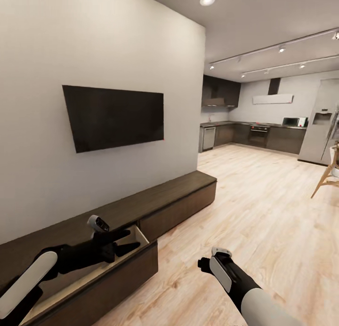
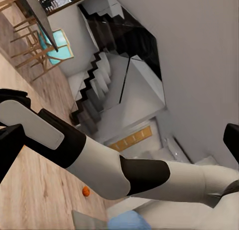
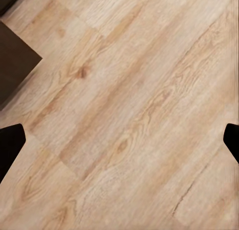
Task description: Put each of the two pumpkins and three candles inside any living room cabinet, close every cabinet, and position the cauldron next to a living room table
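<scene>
Cabinet (image 1: 179,199): long dark-brown unit along the wall under the TV (image 1: 115,116); near drawer (image 1: 101,265) pulled out, pale inside showing; far drawer shut.
Left gripper (image 1: 123,240): above the open drawer's far end, jaws apart, holding nothing.
Right gripper (image 1: 203,264): over the wood floor (image 1: 263,208) beside the cabinet, fingers spread wide, empty.
Small orange object (image 2: 85,191): on the floor, too small to identify.

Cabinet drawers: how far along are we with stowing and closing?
Nothing looks finished. The cabinet has its near drawer pulled open, pale inside showing no pumpkins or candles. The left gripper hovers open over it, empty; the right gripper hangs open above bare floor. Fetching items, closing and the cauldron remain.
</scene>
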